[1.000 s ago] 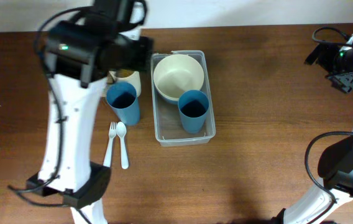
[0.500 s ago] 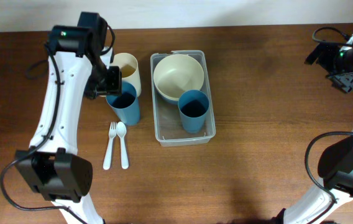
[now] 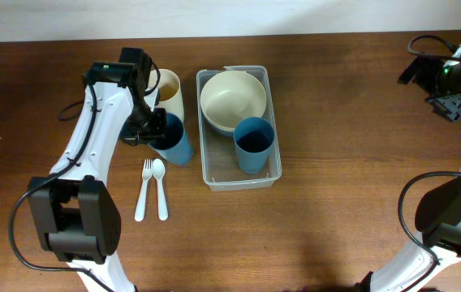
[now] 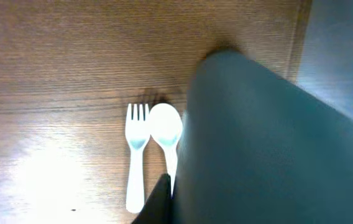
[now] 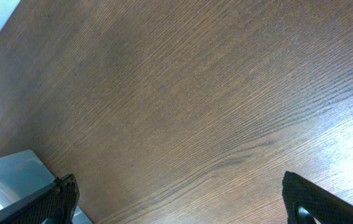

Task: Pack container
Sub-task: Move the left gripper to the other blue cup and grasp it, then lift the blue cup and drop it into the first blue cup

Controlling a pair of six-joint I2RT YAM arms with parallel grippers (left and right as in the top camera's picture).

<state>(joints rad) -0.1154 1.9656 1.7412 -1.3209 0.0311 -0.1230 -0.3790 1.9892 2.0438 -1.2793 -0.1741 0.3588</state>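
Note:
The clear container (image 3: pixel 269 81) lies in the middle of the table, holding a cream bowl (image 3: pixel 232 99) and a blue cup (image 3: pixel 253 144). Just left of it a second blue cup (image 3: pixel 174 139) leans, and my left gripper (image 3: pixel 151 128) is shut on its left rim. In the left wrist view that cup (image 4: pixel 276 143) fills the right side, with one dark finger (image 4: pixel 161 198) pressed against its outer wall; the other finger is hidden. My right gripper (image 5: pixel 186 202) hangs open over bare wood at the far right, with a corner of the container (image 5: pixel 9 180) at the lower left.
A cream cup (image 3: pixel 168 88) stands just behind the held blue cup, close to the left arm. A white fork (image 3: pixel 143 191) and spoon (image 3: pixel 160 186) lie side by side in front of it, and the fork (image 4: pixel 136 155) and spoon (image 4: pixel 166 127) also show below the left wrist.
My left arm has swung in and down to the blue cup left of the container and shut on its rim; the cup now leans. The right arm has not moved.

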